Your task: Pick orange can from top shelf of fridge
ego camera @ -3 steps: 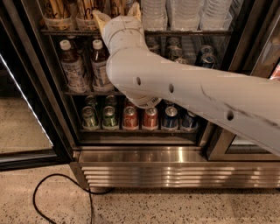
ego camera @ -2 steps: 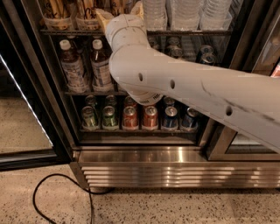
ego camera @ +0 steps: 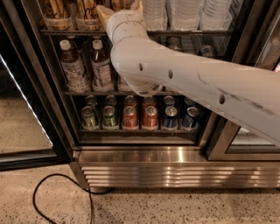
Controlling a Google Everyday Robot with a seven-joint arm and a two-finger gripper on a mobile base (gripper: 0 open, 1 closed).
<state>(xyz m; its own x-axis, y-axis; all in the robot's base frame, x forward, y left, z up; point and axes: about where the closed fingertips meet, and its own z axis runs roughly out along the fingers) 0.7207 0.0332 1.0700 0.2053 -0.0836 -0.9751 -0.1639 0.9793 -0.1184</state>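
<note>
Orange can (ego camera: 87, 9) parked on the bottom shelf of the fridge (ego camera: 175, 168), near that shelf's middle. End effector (ego camera: 120, 6) up at the top shelf, mostly hidden behind the white arm (ego camera: 197, 83), but spread. Bottles (ego camera: 100, 65) one rack below the top shelf, short cans (ego camera: 131, 118) two below.
</note>
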